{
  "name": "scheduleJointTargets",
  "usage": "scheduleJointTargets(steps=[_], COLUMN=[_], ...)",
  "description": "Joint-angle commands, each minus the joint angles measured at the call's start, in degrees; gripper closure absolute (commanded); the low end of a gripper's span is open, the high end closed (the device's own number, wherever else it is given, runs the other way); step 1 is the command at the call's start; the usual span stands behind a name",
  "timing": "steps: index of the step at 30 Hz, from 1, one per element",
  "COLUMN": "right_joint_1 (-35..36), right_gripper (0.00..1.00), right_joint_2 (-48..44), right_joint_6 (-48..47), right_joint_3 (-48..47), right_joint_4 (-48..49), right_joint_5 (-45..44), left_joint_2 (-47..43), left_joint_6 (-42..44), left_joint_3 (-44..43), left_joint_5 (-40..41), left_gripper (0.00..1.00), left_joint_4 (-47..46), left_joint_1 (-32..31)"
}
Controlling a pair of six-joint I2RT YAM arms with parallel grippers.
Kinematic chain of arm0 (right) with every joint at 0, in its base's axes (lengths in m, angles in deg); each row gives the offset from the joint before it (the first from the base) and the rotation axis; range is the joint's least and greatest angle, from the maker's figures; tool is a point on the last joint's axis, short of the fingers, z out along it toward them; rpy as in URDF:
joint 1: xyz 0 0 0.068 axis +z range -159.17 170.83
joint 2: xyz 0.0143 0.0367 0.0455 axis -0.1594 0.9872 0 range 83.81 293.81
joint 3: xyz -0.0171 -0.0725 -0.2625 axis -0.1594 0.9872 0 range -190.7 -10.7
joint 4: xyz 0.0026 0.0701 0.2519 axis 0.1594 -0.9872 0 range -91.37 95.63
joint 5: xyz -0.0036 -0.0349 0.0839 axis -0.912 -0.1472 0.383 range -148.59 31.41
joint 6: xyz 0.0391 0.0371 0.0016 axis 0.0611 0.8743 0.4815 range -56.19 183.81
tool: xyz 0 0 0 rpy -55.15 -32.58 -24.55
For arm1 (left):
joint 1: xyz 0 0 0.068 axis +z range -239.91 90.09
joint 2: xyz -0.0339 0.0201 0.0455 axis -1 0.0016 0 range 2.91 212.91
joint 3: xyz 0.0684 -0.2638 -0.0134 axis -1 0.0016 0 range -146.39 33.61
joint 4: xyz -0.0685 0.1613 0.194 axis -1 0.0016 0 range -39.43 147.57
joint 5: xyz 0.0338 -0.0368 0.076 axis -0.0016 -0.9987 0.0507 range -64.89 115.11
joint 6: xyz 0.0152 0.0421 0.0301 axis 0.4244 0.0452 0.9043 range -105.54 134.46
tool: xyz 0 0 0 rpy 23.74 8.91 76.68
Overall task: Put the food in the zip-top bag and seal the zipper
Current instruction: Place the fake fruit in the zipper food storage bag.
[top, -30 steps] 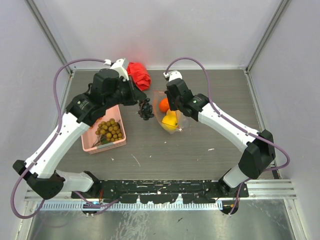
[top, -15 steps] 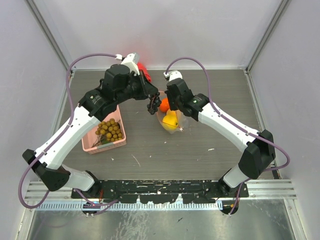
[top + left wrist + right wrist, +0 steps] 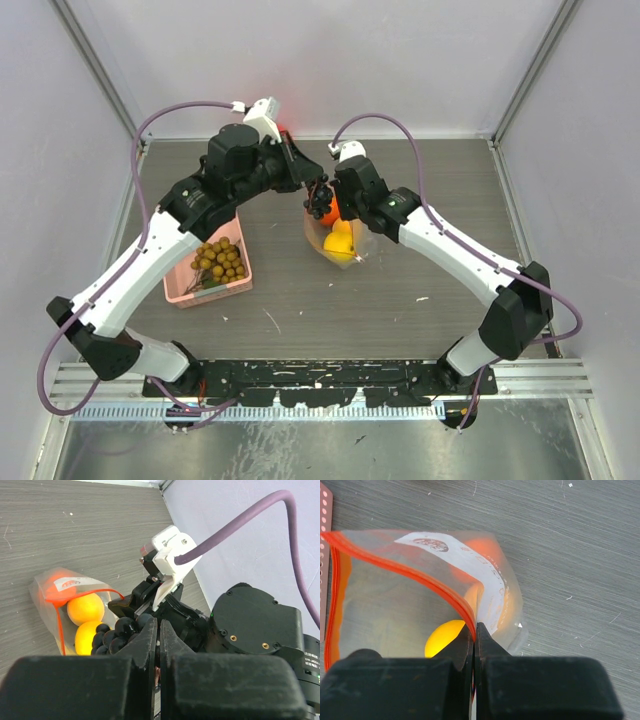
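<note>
**A:** Where are the dark berries?

**B:** In the left pincer (image 3: 158,630). Its fingers are pressed together on the bunch, and the dark berries (image 3: 114,634) hang just beside the tips. From above, they hover over the bag's mouth, right beside the right arm's wrist.

**A:** And the bag?

**B:** The bag (image 3: 380,595) lies on the desk (image 3: 420,270) between the two arms. The right pincer (image 3: 474,630) is closed, pinching the zipper (image 3: 405,572) on one lip. That lip is lifted, so the mouth gapes.

**A:** What is inside?

**B:** A lemon (image 3: 445,636), seen through the plastic just beyond the right pincer's tips, and an orange (image 3: 329,209) deeper in. In the left wrist view, both sit in the bag to the left of the berries.

**A:** Is any other food out?

**B:** The grapes (image 3: 220,260) lie in the basket (image 3: 200,292), under the left arm and well apart from the bag.
</note>
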Motion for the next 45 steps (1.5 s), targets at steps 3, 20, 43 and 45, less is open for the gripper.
scheduleJointTargets(steps=[3, 20, 43, 45], right_joint_1=[0.34, 0.31, 0.29, 0.3], right_gripper=[1.0, 1.0, 1.0, 1.0], right_joint_2=[-3.33, -2.95, -1.74, -1.75], right_joint_6=[0.19, 0.84, 1.51, 1.5], right_joint_3=[-0.71, -0.75, -0.92, -0.85], right_joint_4=[3.25, 3.94, 5.19, 5.15], right_joint_5=[0.04, 3.48, 5.76, 5.74], left_joint_2=[0.88, 1.3, 6.99, 6.47], left_joint_6=[0.0, 3.84, 9.15, 9.24], left_joint_3=[1.31, 12.35, 19.54, 19.86], left_joint_5=[1.51, 8.18, 9.3, 9.66], left_gripper=[1.0, 1.0, 0.76, 0.68], left_joint_4=[-5.09, -9.7, -20.6, -20.12], left_joint_1=[-0.35, -0.38, -0.41, -0.4])
